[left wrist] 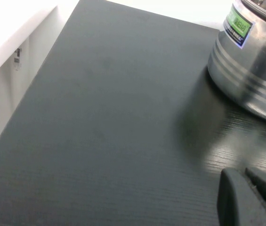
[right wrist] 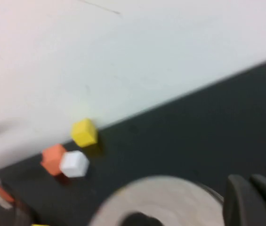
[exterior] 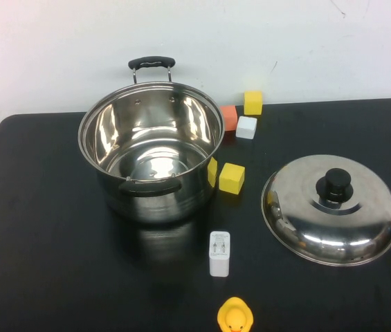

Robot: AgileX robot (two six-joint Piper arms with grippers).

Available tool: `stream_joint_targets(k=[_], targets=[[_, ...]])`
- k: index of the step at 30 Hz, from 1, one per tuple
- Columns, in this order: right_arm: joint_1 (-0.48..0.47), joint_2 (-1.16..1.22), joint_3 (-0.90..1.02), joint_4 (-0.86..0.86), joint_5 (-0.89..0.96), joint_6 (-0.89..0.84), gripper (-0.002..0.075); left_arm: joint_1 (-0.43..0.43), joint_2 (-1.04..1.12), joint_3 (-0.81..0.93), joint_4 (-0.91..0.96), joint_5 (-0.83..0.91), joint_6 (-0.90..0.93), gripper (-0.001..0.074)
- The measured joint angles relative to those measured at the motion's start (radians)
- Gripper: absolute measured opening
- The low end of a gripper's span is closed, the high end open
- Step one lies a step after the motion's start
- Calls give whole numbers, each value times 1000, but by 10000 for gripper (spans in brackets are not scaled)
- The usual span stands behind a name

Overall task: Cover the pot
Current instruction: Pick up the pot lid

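Pot (exterior: 151, 153), big shiny stainless-steel w/ black handles, stands uncovered on the black table (exterior: 43, 263), left of centre in the high view, inside empty. Its domed steel lid w/ black knob (exterior: 330, 209) lies knob-up on the table to the robot's right, well apart from the pot. Betw. pot and lid: yellow cube (exterior: 231, 178), w/ its reflection in the pot wall. Behind, near the white wall: orange block (exterior: 228, 117), white cube (exterior: 246, 127) just beside it, another yellow cube (exterior: 252, 102) further back. In front of the pot: white power adapter (exterior: 219, 253) lying flat; yellow rubber duck (exterior: 235, 316) at the near table edge. No arms in the high view. Left wrist view: left gripper (left wrist: 248, 197) shows as dark fingertips close together over bare table, holding nothing, looks closed; pot's ribbed lower wall w/ green label (left wrist: 238, 21) off to one side, near but not touching. Right wrist view, blurred: right gripper (right wrist: 253, 200) dark tips also close together, nothing held, not over the lid; lid (right wrist: 165, 200) pale dome beside it w/ knob (right wrist: 140, 220) partly seen; orange block (right wrist: 52, 159), white cube (right wrist: 74, 164), yellow cube (right wrist: 84, 133) by the wall beyond.
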Motion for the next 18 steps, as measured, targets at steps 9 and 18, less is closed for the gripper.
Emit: stream_joint_targets(k=[9,18], targets=[[32,381,-6,-745,-542,660,253,0,0,0,0,0,0,-1],[32,664,-56,-851,-811,468,524,0,0,0,0,0,0,-1]])
